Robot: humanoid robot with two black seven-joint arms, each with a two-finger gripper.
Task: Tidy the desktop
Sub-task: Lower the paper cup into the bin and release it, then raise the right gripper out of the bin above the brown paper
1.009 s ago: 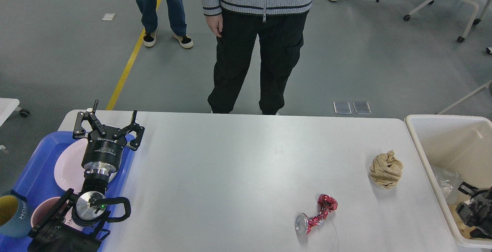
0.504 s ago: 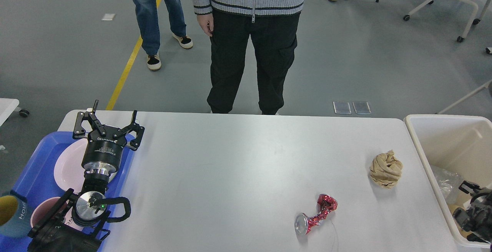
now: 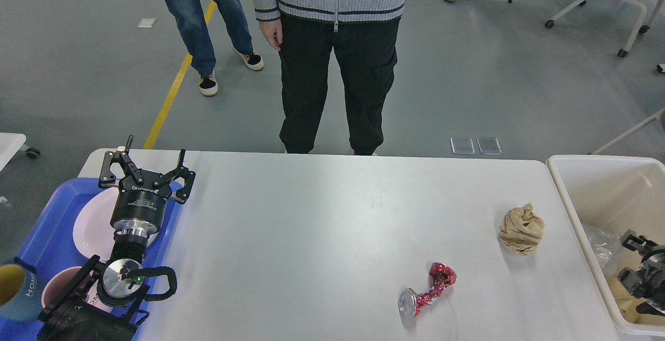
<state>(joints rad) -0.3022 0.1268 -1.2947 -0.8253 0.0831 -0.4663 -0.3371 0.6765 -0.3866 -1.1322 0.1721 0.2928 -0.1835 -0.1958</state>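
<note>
One desktop carried one crushed can at five o'clock and one paper wad at four o'clock. One blue tray at eight o'clock held one plate, one bowl and one mug. One bin stood at three o'clock. Two grippers showed: left gripper and right gripper. Three people stood between eleven and one o'clock.
</note>
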